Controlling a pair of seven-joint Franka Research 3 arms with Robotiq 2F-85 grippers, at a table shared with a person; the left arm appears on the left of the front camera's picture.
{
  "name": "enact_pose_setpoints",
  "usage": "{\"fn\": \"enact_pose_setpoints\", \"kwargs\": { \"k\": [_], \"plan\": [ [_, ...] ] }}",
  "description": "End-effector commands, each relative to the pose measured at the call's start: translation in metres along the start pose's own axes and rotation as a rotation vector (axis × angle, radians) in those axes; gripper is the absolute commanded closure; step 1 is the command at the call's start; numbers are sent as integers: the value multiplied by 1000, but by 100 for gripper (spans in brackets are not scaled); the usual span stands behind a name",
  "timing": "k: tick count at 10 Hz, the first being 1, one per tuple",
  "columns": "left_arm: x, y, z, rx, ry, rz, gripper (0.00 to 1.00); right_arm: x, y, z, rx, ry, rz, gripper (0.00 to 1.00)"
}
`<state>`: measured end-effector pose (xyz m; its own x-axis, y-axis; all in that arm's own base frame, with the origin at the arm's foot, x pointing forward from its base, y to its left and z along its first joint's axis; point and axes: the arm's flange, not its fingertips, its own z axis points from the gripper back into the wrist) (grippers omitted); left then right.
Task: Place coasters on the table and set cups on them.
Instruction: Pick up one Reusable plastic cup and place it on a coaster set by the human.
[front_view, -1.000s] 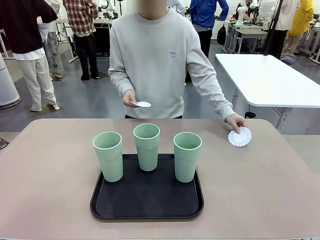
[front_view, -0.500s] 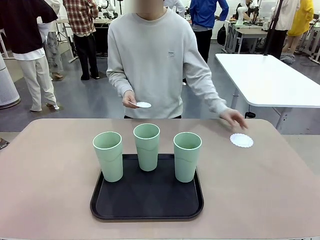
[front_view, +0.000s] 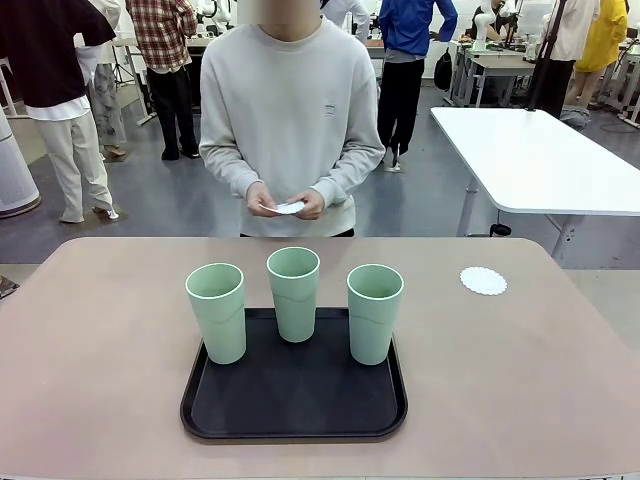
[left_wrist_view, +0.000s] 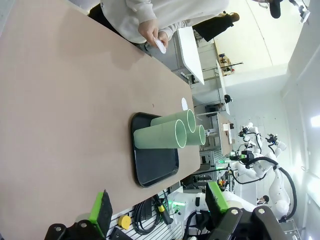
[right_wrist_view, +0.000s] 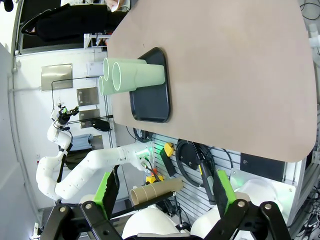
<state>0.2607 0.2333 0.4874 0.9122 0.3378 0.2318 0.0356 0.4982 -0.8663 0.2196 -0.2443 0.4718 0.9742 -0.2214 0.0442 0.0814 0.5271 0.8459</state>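
Lying on table, one coaster

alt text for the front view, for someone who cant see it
Three mint-green cups stand on a black tray on a pinkish-beige table, with one white coaster lying on the table to their right. Across the table a person in a grey sweatshirt holds another coaster in both hands.

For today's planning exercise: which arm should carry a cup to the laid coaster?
Probably right: the coaster lies on the robot's right, nearest the right cup; the right gripper is open.
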Motion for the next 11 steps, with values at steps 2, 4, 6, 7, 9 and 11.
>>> {"fn": "enact_pose_setpoints", "kwargs": {
  "k": [2, 4, 6, 7, 9, 11],
  "plan": [
    [-1, 0, 1, -12, -2, 1, 0, 0, -1, 0, 14, -4, 4, 0],
    [-1, 0, 1, -12, -2, 1, 0, 0, -1, 0, 14, -4, 4, 0],
    [-1, 0, 1, -12, -2, 1, 0, 0, -1, 0, 14, -4, 4, 0],
    [-1, 0, 1, -12, -2, 1, 0, 0, -1, 0, 14, -4, 4, 0],
    [-1, 0, 1, -12, -2, 1, 0, 0, -1, 0, 14, -4, 4, 0],
    [-1, 0, 1, -12, -2, 1, 0, 0, -1, 0, 14, -4, 4, 0]
  ]
}}
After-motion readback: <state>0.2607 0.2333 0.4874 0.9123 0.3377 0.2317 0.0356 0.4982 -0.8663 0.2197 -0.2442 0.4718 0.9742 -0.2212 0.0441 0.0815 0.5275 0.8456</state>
